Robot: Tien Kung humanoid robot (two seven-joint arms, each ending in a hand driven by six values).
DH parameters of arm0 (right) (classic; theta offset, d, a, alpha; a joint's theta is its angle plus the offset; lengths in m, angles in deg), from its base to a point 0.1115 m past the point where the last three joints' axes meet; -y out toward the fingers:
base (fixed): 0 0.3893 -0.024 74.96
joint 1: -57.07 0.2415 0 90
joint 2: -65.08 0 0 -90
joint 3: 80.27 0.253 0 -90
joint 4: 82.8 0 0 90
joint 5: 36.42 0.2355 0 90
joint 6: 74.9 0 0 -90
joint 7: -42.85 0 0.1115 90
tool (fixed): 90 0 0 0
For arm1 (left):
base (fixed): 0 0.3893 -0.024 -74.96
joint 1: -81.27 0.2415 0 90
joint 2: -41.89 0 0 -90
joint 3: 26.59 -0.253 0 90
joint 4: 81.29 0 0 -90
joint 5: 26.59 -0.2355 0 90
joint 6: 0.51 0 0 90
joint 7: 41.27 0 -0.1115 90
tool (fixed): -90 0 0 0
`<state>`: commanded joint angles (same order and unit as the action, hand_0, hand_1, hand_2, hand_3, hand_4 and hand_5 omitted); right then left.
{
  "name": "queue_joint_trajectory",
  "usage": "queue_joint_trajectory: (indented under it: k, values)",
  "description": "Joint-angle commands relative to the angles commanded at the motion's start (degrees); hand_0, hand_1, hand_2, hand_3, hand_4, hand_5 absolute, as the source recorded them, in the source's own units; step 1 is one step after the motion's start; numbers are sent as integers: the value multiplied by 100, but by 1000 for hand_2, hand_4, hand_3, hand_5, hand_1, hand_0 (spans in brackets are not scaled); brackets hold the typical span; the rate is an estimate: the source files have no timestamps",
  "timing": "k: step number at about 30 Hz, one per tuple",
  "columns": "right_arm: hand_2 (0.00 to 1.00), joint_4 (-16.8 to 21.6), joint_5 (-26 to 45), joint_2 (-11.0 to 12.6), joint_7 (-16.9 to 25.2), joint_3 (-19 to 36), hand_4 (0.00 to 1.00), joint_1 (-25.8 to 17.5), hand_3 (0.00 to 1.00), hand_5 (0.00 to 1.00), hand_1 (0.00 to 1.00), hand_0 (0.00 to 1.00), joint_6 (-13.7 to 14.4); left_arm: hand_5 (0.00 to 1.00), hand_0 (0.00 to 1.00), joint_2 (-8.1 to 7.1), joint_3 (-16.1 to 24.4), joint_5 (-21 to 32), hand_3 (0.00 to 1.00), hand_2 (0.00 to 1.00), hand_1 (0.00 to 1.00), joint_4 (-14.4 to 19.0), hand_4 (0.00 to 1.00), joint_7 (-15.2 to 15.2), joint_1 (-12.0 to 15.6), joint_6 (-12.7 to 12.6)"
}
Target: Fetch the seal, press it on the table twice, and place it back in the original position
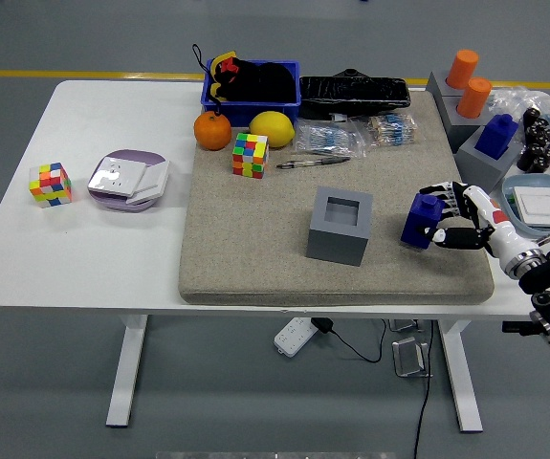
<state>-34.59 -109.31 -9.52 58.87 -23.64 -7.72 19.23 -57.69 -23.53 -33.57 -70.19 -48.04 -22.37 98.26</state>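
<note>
While gripped in right hand (463, 218): blue seal (423, 220), fingers curled around its right side, base at or just above beige mat (255, 258), contact unclear; near right part of mat, just right of grey box (340, 227).

Left hand: out of view.

Grey box: square, open-topped, upright, mid-mat.

Far edge of mat, left to right: orange (211, 131), lemon (271, 128), cube (250, 155) just near the two fruits, pen (311, 163), clear packets (354, 135).

Beyond mat: blue bin (252, 94) with black and red contents; black case (354, 91) to its right.

Far right corner: grey stand (443, 94) bearing two orange cylinders (468, 82); second blue seal (495, 136) on another grey stand, well apart from the held one; small black pieces (538, 140) beside clear plastic.

Right edge: round dish (514, 191) with white square inside, just far of the wrist.

Left of mat, on white table (83, 258): second cube (49, 184), pale-coloured, near left edge; lilac plate (126, 182) under white cards, between that cube and the mat.
</note>
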Motion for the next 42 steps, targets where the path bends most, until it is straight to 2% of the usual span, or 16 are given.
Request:
queue_joint_trajectory:
  k: [9,13,22,29,34,42]
  values:
    - [407,-241,88,3,86,-118,680,52,443,2,418,549,75,433,820,-7,-2,-5,836,793,817,2,816,0,1,1]
    - [407,-176,90,26,82,-77,680,40,443,2,418,549,73,433,820,-8,9,-15,836,793,817,4,816,-2,-1,1]
    - [408,743,-16,188,-5,321,682,11,441,2,417,549,-11,434,820,-24,-11,1,836,793,818,2,817,1,11,1]
    - [407,1451,23,151,-102,356,683,60,441,2,417,548,-121,434,820,-12,21,-14,836,793,817,6,816,0,17,5]
    - [407,1611,57,45,-172,217,684,155,442,2,417,548,-207,434,820,-13,34,-11,836,793,818,2,817,0,9,3]
    - [408,1485,78,-133,-206,-105,684,338,443,2,418,550,-262,434,820,-10,37,0,836,793,818,-2,817,-4,6,1]
